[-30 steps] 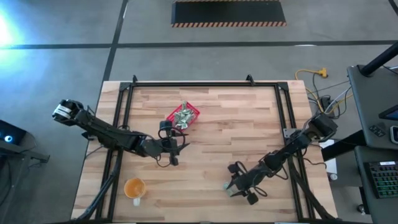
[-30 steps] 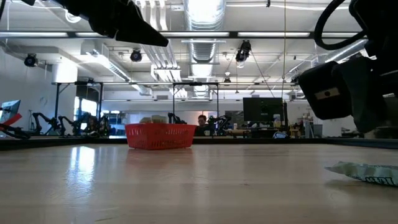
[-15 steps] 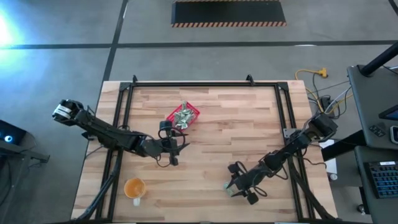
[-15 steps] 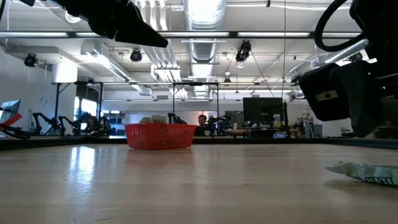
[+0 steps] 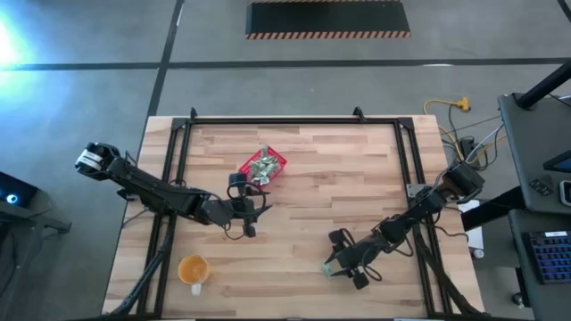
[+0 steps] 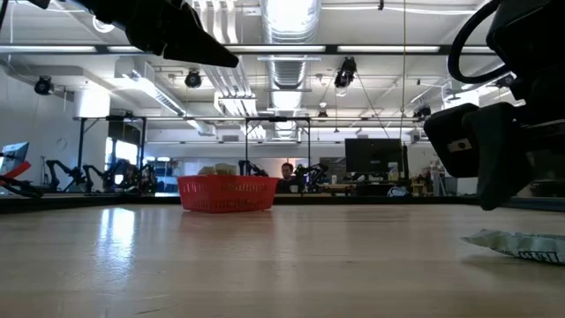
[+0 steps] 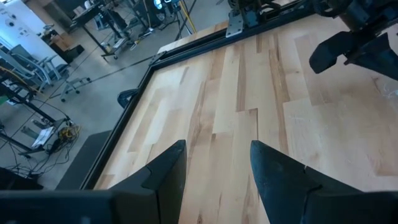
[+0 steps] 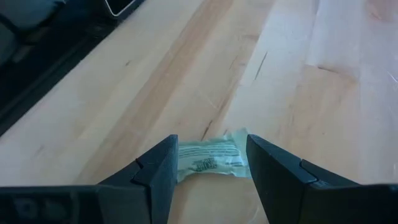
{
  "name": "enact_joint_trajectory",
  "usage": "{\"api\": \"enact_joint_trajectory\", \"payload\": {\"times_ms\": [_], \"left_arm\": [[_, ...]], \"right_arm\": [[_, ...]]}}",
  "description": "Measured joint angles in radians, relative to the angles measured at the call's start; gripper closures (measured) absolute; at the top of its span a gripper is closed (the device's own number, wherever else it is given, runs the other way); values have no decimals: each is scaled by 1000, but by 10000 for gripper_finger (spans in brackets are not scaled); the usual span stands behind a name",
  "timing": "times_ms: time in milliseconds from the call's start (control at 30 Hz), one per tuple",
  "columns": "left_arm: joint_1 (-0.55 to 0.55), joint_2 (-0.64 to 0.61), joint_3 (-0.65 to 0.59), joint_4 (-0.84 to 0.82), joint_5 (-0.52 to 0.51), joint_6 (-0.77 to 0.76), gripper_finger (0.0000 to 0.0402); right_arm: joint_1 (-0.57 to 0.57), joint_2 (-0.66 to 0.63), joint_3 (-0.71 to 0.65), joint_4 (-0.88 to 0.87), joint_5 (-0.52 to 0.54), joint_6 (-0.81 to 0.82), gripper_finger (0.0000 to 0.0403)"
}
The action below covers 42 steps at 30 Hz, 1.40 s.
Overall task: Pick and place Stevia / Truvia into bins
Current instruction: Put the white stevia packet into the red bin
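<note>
red basket (image 5: 263, 167), apparently holding packets (image 5: 262, 168)

Wooden bench (image 5: 303, 223), pale butcher-block planks, black metal frame (image 5: 268, 120) running along its edges. Orange cup (image 5: 194, 268) sits at lower left of the bench in the high view, well apart from everything else on it. Floor beyond the bench is grey concrete; black mat with striped hazard edging (image 5: 327, 19) at top centre of the high view. Yellow cable (image 5: 446, 106) coiled on the floor at upper right, just off the bench corner. Keyboard (image 5: 546, 256) on a dark desk at far right. Low view: open workshop behind, ceiling ducting (image 6: 291, 62) and strip lights overhead, a dark monitor (image 6: 374, 157) right of centre, a person (image 6: 286, 176) seated in the background at centre.
</note>
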Motion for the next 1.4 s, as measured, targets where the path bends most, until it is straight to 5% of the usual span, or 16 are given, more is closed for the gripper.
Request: {"api": "enact_joint_trajectory", "payload": {"times_ms": [867,1400], "left_arm": [[-1,1,0,0,1,-1,240],[0,1,0,0,1,-2,240]], "right_arm": [[-11,71,29,0,-4,53,222],[-11,66,29,0,-5,49,314]]}}
